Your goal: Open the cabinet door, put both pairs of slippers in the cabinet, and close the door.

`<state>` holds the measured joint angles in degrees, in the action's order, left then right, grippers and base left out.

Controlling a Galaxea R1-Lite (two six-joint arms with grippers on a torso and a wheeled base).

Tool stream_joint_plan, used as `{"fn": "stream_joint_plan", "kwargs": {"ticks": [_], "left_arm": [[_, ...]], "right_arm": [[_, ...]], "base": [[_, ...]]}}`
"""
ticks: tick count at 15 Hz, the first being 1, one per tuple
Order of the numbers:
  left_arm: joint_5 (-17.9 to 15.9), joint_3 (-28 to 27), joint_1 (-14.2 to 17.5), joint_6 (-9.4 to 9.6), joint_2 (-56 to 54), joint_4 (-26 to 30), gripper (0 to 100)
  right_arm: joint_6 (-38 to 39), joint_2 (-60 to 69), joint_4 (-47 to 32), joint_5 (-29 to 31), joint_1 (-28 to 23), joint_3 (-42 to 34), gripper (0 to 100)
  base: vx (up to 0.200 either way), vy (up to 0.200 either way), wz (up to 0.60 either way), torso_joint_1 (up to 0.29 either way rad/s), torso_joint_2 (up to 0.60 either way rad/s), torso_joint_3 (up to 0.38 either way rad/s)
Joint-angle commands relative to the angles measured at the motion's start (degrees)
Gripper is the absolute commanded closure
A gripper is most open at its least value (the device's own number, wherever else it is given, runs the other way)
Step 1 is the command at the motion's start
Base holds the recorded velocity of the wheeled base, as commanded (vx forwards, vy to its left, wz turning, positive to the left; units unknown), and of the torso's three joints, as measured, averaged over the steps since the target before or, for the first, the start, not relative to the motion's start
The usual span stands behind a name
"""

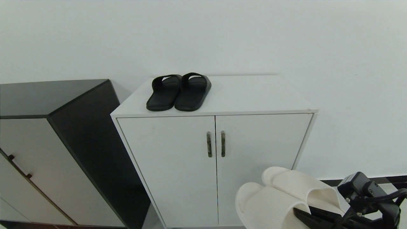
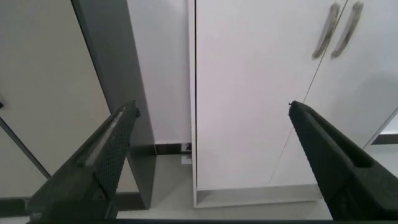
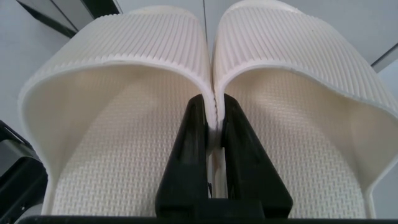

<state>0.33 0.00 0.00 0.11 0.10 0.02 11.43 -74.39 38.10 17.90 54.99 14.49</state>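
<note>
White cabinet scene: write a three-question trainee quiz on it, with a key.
1. True or false: both doors of the white cabinet are shut.
2. Where do the black slippers lie? A: on the cabinet's top. B: on the floor. C: inside the cabinet.
3. Fill in: the right gripper is ____ on the white slippers.
Key: 1 true; 2 A; 3 shut.

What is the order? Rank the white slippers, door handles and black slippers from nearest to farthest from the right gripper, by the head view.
1. White slippers: clamped in the right gripper, low on the right.
2. Door handles: middle of the cabinet front.
3. Black slippers: on the cabinet top, toward the left.
</note>
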Motion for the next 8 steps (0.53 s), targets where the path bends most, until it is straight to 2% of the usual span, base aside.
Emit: {"fn": "stream_joint_plan", "kwargs": {"ticks": [1, 2, 3, 4, 5, 6, 8], "left_arm": [[0.3, -0.4, 0.1, 0.94, 2.5, -0.2, 0], [-0.1, -5.1, -0.2, 0.07, 4.9, -2.1, 0], [-0.3, -9.7, -0.8, -0.99, 8.3, -1.6, 0], [-0.6, -10.9, -1.1, -0.55, 10.2, -1.4, 0], [-4.1, -13.8, -1.6, 2.44, 16.5, -1.6, 0], [-5.7, -14.9, -1.8, 2.53, 19.2, -2.0, 0], [-13.5, -17.4, -2.0, 2.79, 27.8, -5.3, 0]], "right_arm": [[0.0, 0.1, 0.0, 0.0, 0.0, 0.2, 100], [0.0, 0.0, 0.0, 0.0, 0.0, 0.4, 100], [0.0, -0.1, 0.0, 0.0, 0.1, 0.4, 100], [0.0, -0.2, 0.0, 0.0, 0.1, 0.4, 100], [0.0, -0.2, 0.0, 0.0, 0.1, 0.4, 100], [0.0, -0.2, 0.1, -0.1, 0.0, 0.5, 100], [0.1, -0.2, 0.0, -0.1, 0.0, 1.0, 100]], "base": [[0.0, 0.0, 0.0, -0.188, 0.5, 0.315], [0.0, 0.0, 0.0, -0.163, 0.49, 0.315], [0.0, 0.0, 0.0, -0.168, 0.49, 0.31], [0.0, 0.0, 0.0, -0.163, 0.49, 0.325], [0.0, 0.0, 0.0, -0.159, 0.47, 0.32], [0.0, 0.0, 0.0, -0.154, 0.48, 0.334], [0.0, 0.0, 0.0, -0.129, 0.47, 0.334]]}}
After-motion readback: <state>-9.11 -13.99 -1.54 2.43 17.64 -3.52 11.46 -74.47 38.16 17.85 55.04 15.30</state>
